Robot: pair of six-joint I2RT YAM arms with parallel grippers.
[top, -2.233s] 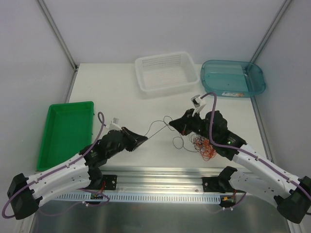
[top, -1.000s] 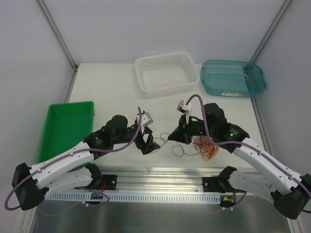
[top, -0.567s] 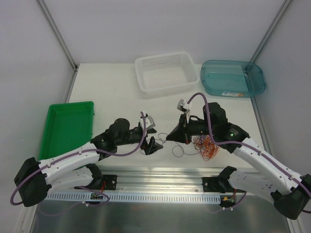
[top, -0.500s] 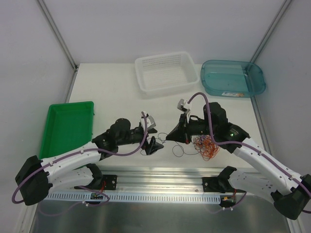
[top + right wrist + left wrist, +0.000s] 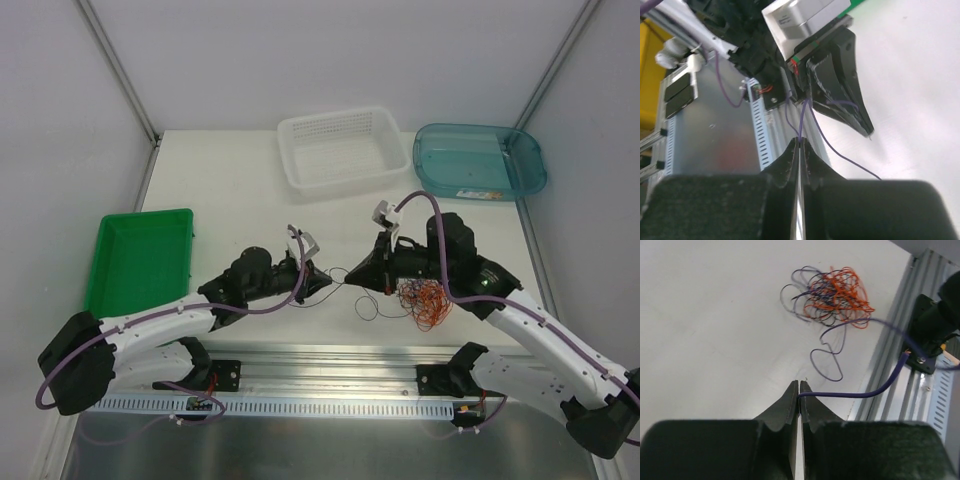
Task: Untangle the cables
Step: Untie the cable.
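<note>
The step in hand is the drawing-out of one strand. The cables [image 5: 421, 301] lie as an orange, red and dark tangle on the tabletop [image 5: 230, 180], just in front of the right arm. From the tangle a single dark strand [image 5: 840, 394] leads off to its left. The left claw [image 5: 799, 392] is pressed together and pinches that strand at its fingertips. The right claw [image 5: 800, 146], nearer the tangle, is likewise pressed together on a thin dark wire. It looks to be the same strand, though I cannot follow it all the way between the two. Both claws sit just left of the tangle, close to each other.

The next move probably calls for drawing the claws apart, the left one away from the tangle. The pull should be slow, so the strand slides free of the loops rather than dragging the whole knot or tightening it.

As for writing, the white housing [image 5: 790, 22] on the left wrist carries a small label, too small to read. A sticker [image 5: 480, 194] on the teal tub [image 5: 520, 175], beyond the tangle, is also illegible.
</note>
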